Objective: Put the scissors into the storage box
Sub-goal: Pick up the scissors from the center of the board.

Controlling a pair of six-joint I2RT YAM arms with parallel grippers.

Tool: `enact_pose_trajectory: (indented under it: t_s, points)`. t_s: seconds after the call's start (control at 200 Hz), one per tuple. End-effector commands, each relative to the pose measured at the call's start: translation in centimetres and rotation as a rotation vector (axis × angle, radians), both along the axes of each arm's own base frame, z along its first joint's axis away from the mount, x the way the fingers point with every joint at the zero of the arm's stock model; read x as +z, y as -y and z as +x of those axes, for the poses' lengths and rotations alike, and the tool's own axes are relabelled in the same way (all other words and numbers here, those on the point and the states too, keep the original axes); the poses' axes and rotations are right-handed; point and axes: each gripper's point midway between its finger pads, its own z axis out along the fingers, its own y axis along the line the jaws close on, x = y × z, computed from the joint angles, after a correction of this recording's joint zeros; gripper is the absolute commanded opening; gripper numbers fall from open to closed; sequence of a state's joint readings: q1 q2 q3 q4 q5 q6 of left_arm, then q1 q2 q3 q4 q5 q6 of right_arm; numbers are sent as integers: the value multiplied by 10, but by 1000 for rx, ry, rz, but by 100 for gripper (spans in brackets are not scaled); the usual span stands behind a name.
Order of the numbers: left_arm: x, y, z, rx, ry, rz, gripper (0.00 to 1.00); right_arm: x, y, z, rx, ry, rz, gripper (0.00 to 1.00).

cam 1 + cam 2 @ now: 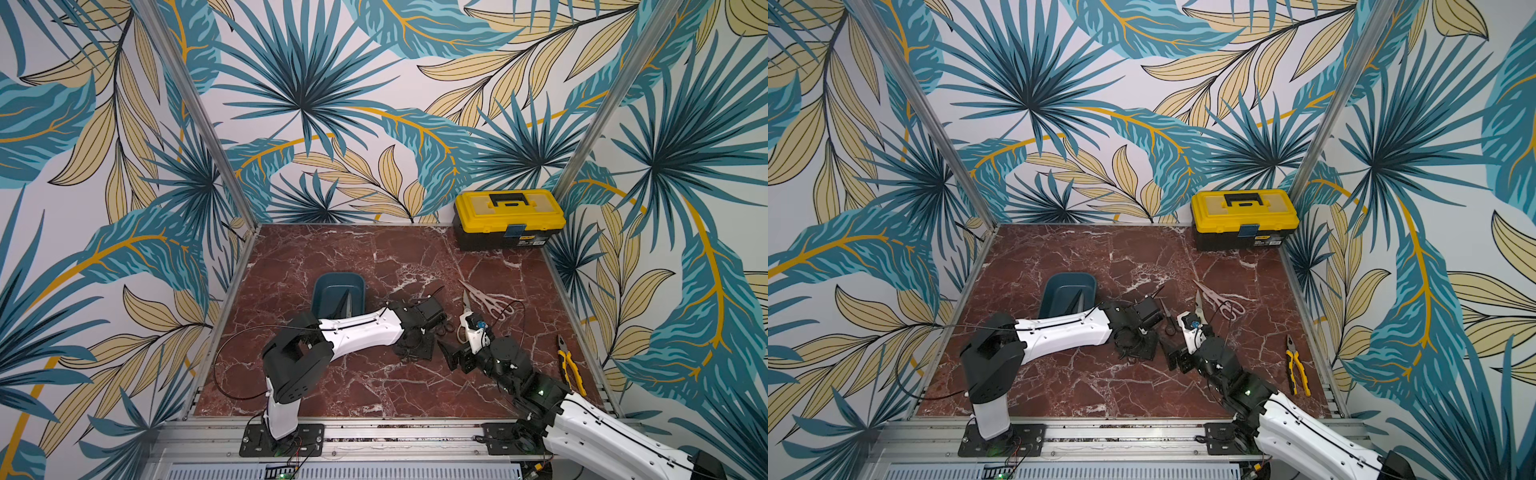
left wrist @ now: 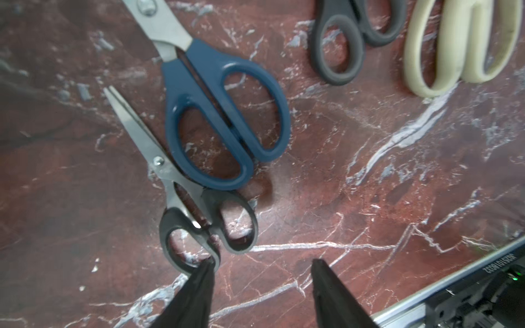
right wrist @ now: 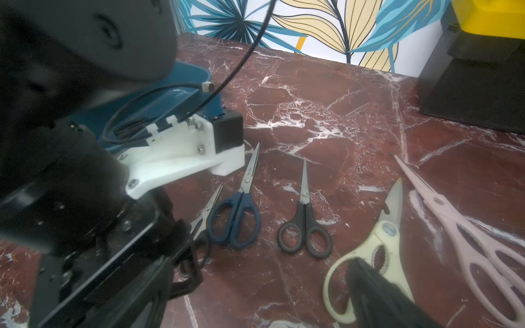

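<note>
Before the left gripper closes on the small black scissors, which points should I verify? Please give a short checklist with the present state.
1. Left gripper jaws apart: ok.
2. Small black scissors between the jaws: not ok; only one finger touches a handle loop.
3. Target free of neighbours: not ok; the blue scissors overlap its handle.
4. Storage box open with room: ok; one pair lies inside.
</note>
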State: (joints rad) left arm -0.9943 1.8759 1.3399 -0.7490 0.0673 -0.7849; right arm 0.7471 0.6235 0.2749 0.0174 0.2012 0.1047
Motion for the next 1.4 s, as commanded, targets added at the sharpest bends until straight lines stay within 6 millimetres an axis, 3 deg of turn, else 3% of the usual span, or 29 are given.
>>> enact_pose_trajectory:
  t_s: [0.0, 0.25, 0.806, 1.227, 1.398]
  points:
    - [-7, -8, 3, 21, 5, 45, 57, 5, -4, 0, 17, 12, 12, 100]
    - [-15, -22, 14, 61, 7, 52, 52, 4, -6, 0, 26, 6, 8, 100]
    - [-42, -21, 10, 32, -74, 52, 40, 3, -7, 0, 28, 2, 4, 100]
    - [-52, -42, 20, 27, -99, 105, 40, 1, -6, 2, 15, -10, -9, 100]
    - [-47, -66, 34, 37, -61, 168, 35, 1, -7, 2, 19, -9, -8, 100]
